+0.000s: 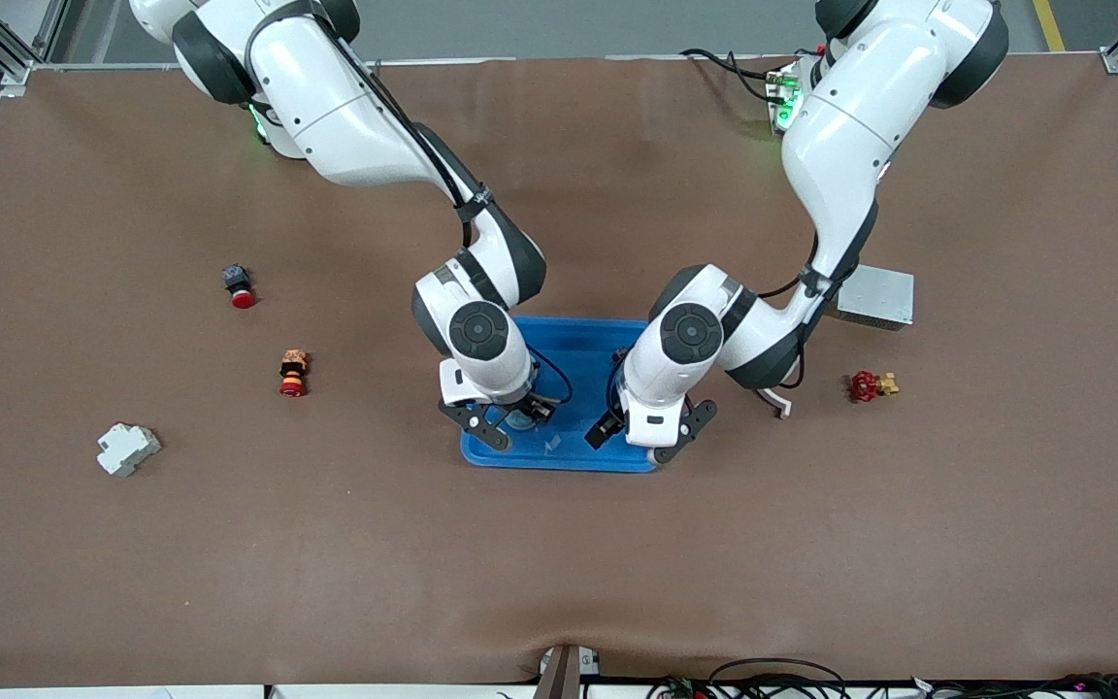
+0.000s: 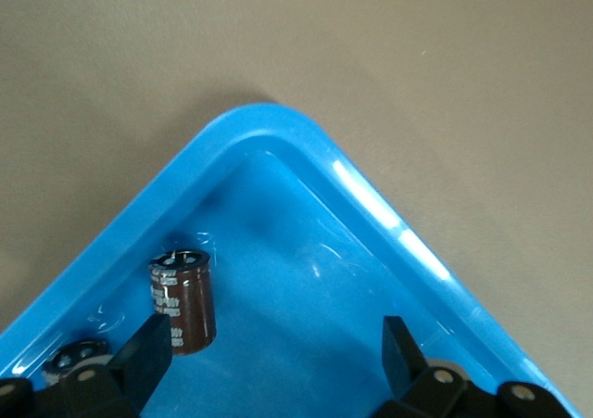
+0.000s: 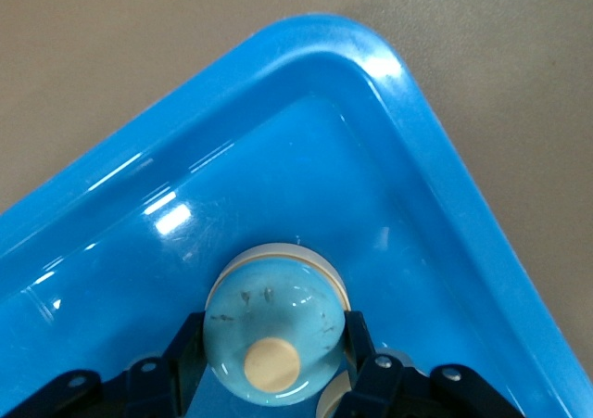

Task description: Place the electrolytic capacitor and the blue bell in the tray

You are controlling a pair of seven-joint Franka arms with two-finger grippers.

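Observation:
The bright-blue tray [image 1: 574, 349] lies mid-table. My right gripper [image 1: 509, 419] is low in the tray's near corner toward the right arm's end, shut on the pale blue bell [image 3: 271, 330], with a finger [image 3: 188, 348] pressed on each side. The tray rim [image 3: 324, 38] curves round it. My left gripper [image 1: 651, 434] hangs over the tray's other near corner, open and empty. In the left wrist view a brown electrolytic capacitor [image 2: 183, 302] lies on its side on the tray floor close to the rim [image 2: 278, 126], just beside one finger [image 2: 146, 353] and free of it.
A grey metal box [image 1: 874, 296] and a red valve [image 1: 865, 386] lie toward the left arm's end. A red-capped button [image 1: 241, 286], an orange and red part [image 1: 293, 374] and a white block [image 1: 127, 449] lie toward the right arm's end.

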